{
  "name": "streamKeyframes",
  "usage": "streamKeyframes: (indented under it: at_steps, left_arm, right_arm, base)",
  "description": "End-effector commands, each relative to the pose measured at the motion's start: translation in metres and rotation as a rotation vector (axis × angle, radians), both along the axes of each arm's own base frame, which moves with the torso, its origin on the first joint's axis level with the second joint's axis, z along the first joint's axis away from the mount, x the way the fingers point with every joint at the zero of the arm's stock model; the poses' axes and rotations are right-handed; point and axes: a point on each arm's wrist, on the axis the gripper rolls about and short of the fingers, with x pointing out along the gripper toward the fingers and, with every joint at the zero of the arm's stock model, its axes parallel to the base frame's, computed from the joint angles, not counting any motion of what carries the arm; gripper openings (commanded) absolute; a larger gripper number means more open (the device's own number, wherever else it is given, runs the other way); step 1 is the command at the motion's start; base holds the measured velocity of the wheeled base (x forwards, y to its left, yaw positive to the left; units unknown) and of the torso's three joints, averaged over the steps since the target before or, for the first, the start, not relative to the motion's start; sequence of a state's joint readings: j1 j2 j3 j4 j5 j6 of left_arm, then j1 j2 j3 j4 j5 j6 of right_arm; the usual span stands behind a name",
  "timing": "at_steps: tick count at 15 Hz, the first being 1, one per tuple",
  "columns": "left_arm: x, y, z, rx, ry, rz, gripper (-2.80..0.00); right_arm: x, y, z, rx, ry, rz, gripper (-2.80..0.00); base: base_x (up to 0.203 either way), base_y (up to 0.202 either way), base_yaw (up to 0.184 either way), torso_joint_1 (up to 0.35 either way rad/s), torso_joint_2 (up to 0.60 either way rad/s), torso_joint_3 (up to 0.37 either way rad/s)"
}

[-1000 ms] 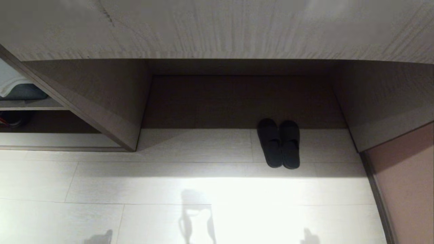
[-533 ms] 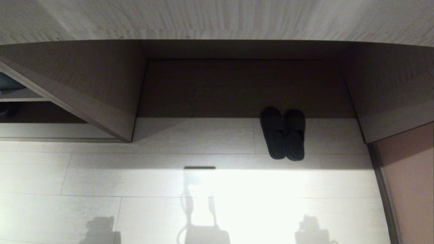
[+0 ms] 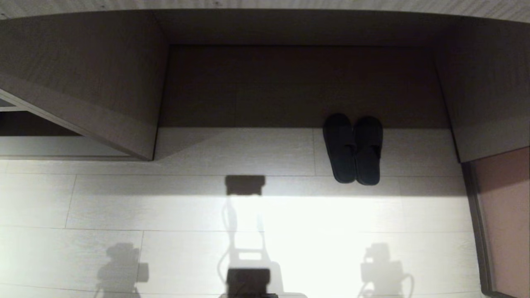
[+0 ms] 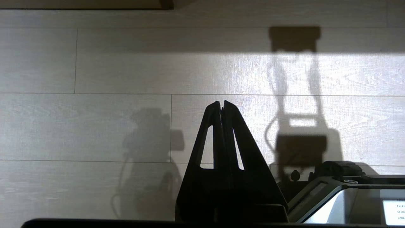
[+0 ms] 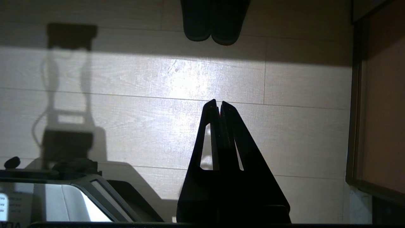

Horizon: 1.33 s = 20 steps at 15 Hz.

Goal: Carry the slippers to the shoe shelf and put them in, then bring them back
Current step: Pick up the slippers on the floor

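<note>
Both sets of jaws are pressed together and empty: our left gripper [image 4: 221, 103] and right gripper [image 5: 219, 102] hang above the pale plank floor [image 3: 186, 207]. Ahead of us, the slippers [image 3: 353, 149] lie side by side, touching, on the floor inside the desk recess [image 3: 290, 82], toes toward its dark back panel.

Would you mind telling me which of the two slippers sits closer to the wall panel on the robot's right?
The right slipper of the pair. It lies on the side toward that panel, while the left slipper lies beside it, toward the open middle of the recess.
</note>
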<state>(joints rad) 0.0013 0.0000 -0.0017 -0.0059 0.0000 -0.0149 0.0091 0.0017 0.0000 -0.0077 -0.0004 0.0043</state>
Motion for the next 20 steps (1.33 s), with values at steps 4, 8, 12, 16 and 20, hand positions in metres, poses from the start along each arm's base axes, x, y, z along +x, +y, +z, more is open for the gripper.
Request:
streamKeyframes:
  at_steps: [4, 8, 12, 16, 20]
  left_arm:
    - [0.0001, 0.0000, 0.0000, 0.000, 0.001, 0.002, -2.80]
    - [0.0001, 0.0000, 0.0000, 0.000, 0.001, 0.000, -2.80]
    - [0.0001, 0.0000, 0.0000, 0.000, 0.001, 0.000, -2.80]
    - [0.0001, 0.0000, 0.0000, 0.000, 0.001, 0.000, -2.80]
    - [0.0001, 0.0000, 0.0000, 0.000, 0.001, 0.000, -2.80]
  right_arm:
    - [0.0001, 0.0000, -0.0004, 0.000, 0.001, 0.000, -2.80]
    - [0.0000, 0.0000, 0.0000, 0.000, 0.000, 0.002, -2.80]
    - [0.0001, 0.0000, -0.0003, 0.000, 0.001, 0.000, -2.80]
    - [0.0001, 0.0000, -0.0004, 0.000, 0.001, 0.000, -2.80]
    - [0.0001, 0.0000, -0.0004, 0.000, 0.001, 0.002, -2.80]
  base:
    - [0.000, 0.000, 0.000, 0.003, 0.00, -0.199]
    - [0.000, 0.000, 0.000, 0.002, 0.00, -0.196]
    - [0.000, 0.000, 0.000, 0.003, 0.00, -0.199]
    - [0.000, 0.000, 0.000, 0.001, 0.00, -0.197]
    - [0.000, 0.000, 0.000, 0.003, 0.00, -0.200]
